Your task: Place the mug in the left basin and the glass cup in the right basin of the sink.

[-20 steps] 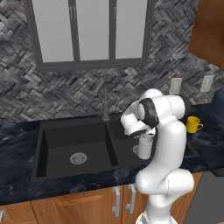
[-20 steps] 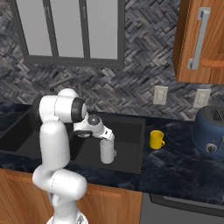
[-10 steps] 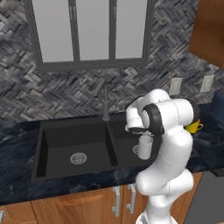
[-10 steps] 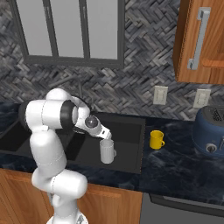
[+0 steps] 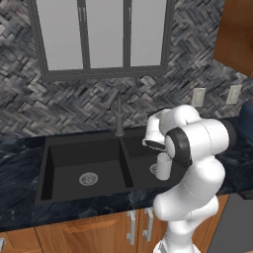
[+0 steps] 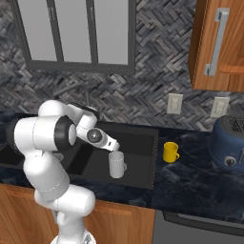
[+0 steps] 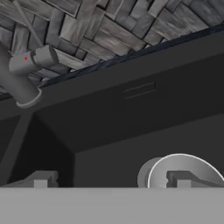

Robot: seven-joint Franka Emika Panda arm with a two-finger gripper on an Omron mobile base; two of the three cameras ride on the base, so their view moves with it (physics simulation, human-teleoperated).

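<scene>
Base views flanking sink (image 5: 89, 163), hand close

Grey herringbone tile wall (image 6: 143, 62) behind a dark marbled counter (image 6: 200, 186). Above, a grey-framed window (image 5: 104, 37) with 3 frosted panes. Wooden upper cabinet (image 6: 221, 45) with a metal handle, 2 wall outlets (image 6: 172, 103) below, wooden base cabinets (image 5: 74, 232) beneath.

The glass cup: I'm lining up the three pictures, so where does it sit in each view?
Left base view: the glass cup stands right of centre, in the right basin, partly behind the arm.
Right base view: glass cup just left of centre, in that basin.
Hand view: its rim at bottom right.
Shared landmark: the faucet.
</scene>
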